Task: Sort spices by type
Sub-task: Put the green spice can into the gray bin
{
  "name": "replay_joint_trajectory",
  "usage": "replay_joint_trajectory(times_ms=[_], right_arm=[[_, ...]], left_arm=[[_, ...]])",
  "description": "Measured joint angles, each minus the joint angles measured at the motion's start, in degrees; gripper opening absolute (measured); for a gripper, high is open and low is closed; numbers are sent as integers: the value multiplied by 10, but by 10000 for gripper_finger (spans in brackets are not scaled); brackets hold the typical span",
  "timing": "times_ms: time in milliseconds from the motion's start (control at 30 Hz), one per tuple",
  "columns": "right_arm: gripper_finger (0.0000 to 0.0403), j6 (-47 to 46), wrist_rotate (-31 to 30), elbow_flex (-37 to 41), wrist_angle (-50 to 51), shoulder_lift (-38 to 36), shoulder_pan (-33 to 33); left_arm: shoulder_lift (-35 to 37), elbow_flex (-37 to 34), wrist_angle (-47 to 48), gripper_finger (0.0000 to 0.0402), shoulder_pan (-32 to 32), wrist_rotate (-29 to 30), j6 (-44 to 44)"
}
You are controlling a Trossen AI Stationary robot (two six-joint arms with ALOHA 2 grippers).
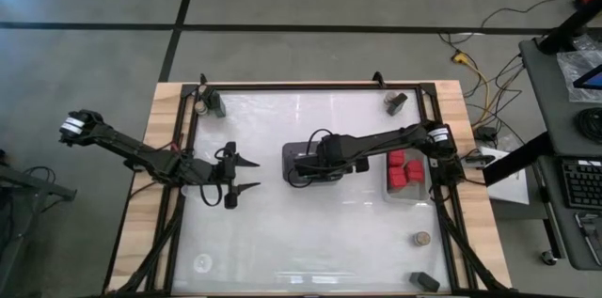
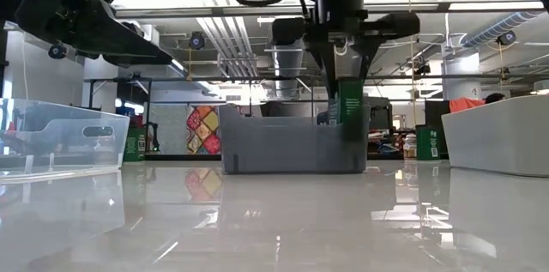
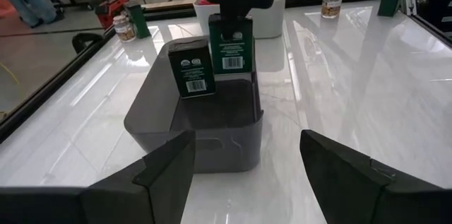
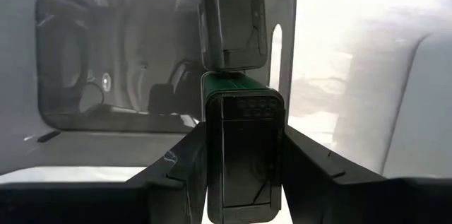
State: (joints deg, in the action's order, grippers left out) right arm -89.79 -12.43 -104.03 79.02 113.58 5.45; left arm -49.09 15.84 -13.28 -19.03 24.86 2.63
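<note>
Clamped between the right gripper's fingers, a rigid, light, smooth-sided dark spice box with black top and barcode label, text unreadable, hangs over the grey bin beside a matching box; the left gripper waits nearby, jaws spread.

one dark block upright in the grey bin, another held over it; red blocks near the table's right edge; others in its corners.

Two matte black jointed arms, apparently white-banded at the base, with wedge-shaped fingers.
</note>
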Motion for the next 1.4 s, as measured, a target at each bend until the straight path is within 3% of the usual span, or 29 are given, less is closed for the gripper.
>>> replay_joint_trajectory(times_ms=[1400], right_arm=[[160, 80, -11, 49, -61, 0, -28]], left_arm=[[5, 0, 10, 239, 0, -5, 4]])
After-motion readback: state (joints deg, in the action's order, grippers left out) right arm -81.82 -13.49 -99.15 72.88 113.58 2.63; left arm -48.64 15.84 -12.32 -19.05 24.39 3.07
